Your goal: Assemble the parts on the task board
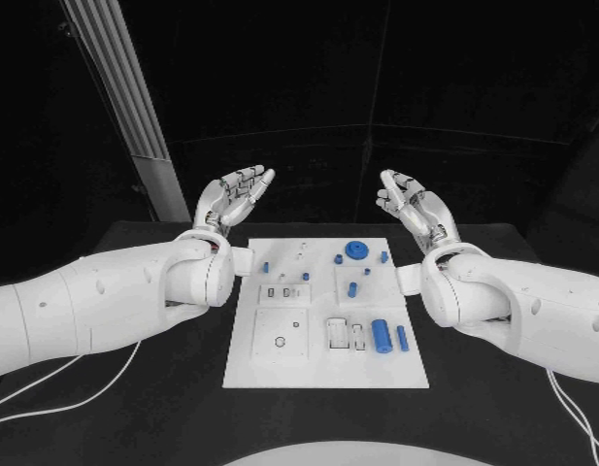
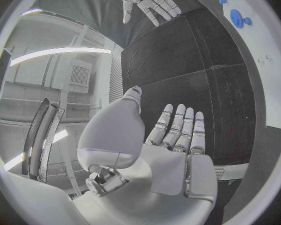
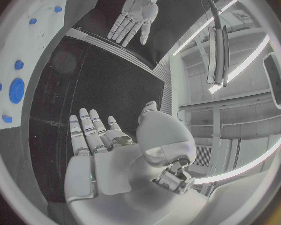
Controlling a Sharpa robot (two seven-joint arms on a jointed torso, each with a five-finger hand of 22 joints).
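No legible text, labels, brands or numbers anywhere.

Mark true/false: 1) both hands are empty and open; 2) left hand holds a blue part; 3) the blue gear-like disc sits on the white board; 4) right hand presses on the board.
1) The white left hand and white right hand are empty, fingers apart: true.
2) False: the left hand holds nothing.
3) The round blue gear-like disc sits on the white rectangular task board: true.
4) False: the right hand is raised beyond the board's far edge, touching nothing.
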